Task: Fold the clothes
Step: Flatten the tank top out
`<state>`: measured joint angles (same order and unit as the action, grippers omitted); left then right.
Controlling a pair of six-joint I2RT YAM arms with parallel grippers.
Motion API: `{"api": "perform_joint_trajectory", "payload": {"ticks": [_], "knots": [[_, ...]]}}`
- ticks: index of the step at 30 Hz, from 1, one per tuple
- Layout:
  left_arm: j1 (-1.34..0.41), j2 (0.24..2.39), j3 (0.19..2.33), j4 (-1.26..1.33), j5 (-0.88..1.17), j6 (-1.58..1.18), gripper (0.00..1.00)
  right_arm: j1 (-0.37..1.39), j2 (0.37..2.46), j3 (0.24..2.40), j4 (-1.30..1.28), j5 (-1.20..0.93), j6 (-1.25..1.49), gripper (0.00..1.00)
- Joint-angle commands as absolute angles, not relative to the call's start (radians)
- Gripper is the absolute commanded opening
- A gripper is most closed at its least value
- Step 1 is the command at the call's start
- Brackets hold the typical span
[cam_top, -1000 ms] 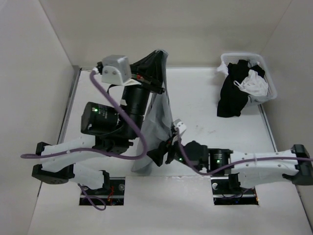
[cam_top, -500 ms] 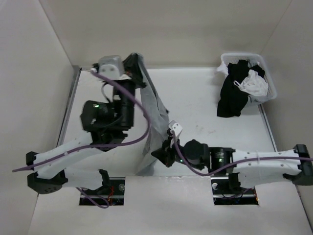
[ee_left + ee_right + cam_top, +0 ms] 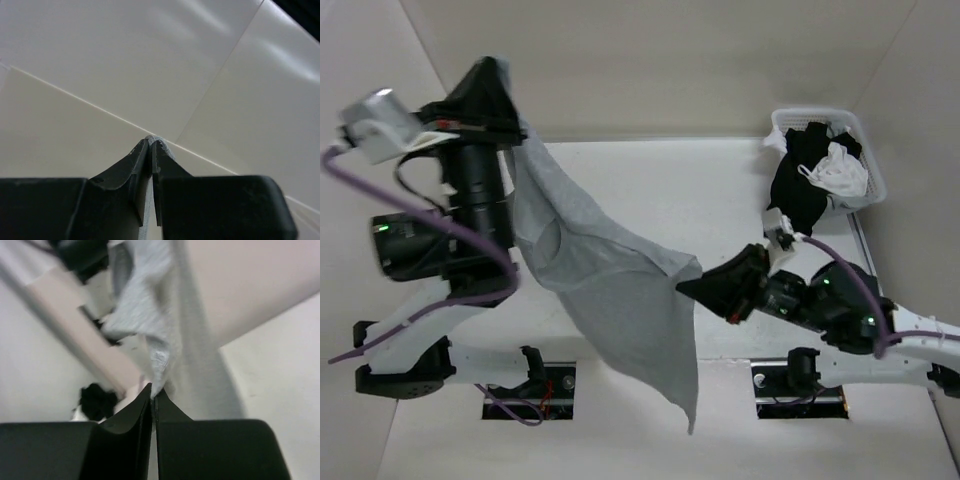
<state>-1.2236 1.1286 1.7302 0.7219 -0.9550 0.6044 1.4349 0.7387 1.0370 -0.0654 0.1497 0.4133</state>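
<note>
Now the right jaws have clamped onto an edge of the grey tank top (image 3: 610, 290), the left jaws pinching its upper corner. With the arms drawn apart, it hangs spread above the surface (image 3: 720, 200), seemingly ready for laying flat.

No legible text, labels, brands, numbers or signs anywhere in view.

- Tabletop (image 3: 720, 190): plain white, matte, few faint scuffs mid-right.
- Cream panels box it in: back wall (image 3: 670, 60), left wall (image 3: 345, 290), right wall (image 3: 930, 100).
- Light soft & even, slight sheen on panels.
</note>
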Motion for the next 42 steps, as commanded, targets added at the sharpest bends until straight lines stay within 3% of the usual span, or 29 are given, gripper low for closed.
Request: {"api": "perform_joint_trajectory", "payload": {"ticks": [1, 8, 13, 15, 17, 19, 21, 26, 28, 32, 34, 36, 39, 42], "knots": [[-1.141, 1.285, 1.654, 0.661, -0.911, 0.611, 0.06, 1.247, 0.83, 0.919, -0.017, 0.089, 0.472, 0.07], [-0.768, 1.494, 1.453, 0.496, -0.737, 0.163, 0.08, 0.782, 1.214, 0.768, 0.259, -0.075, 0.598, 0.06], [-0.561, 1.917, 1.881, 0.191, -0.513, -0.055, 0.11, 0.54, 1.547, 0.977, 0.293, -0.126, 0.624, 0.04], [-0.519, 2.104, 2.136, 0.086, -0.48, -0.067, 0.2, 0.475, 1.67, 1.098, 0.278, -0.15, 0.644, 0.05], [-0.484, 2.25, 2.351, -0.026, -0.476, -0.086, 0.37, 0.418, 1.808, 1.254, 0.227, -0.156, 0.655, 0.09], [-0.455, 2.296, 2.417, -0.093, -0.463, -0.116, 0.56, 0.39, 1.893, 1.368, 0.166, -0.144, 0.664, 0.23], [-0.429, 2.238, 2.305, -0.1, -0.456, -0.155, 0.61, 0.387, 1.916, 1.405, 0.143, -0.12, 0.661, 0.43], [-0.407, 1.911, 1.7, 0.046, -0.472, -0.289, 0.53, 0.404, 1.809, 1.261, 0.152, -0.037, 0.66, 0.51], [-0.416, 1.771, 1.463, 0.08, -0.463, -0.369, 0.43, 0.436, 1.743, 1.172, 0.158, 0.001, 0.667, 0.41], [-0.468, 1.574, 1.124, 0.037, -0.413, -0.443, 0.15, 0.527, 1.561, 0.956, 0.175, 0.15, 0.652, 0.06], [-0.516, 1.485, 0.989, -0.02, -0.451, -0.5, 0.12, 0.547, 1.45, 0.855, 0.163, 0.233, 0.637, 0.04], [-0.553, 1.413, 0.884, -0.09, -0.462, -0.587, 0.12, 0.554, 1.347, 0.767, 0.149, 0.276, 0.632, 0.1], [-0.562, 1.295, 0.735, -0.191, -0.443, -0.727, 0.16, 0.582, 1.231, 0.651, 0.15, 0.276, 0.644, 0.35], [-0.545, 1.166, 0.589, -0.287, -0.381, -0.863, 0.25, 0.631, 1.164, 0.569, 0.143, 0.247, 0.647, 0.35]]}}
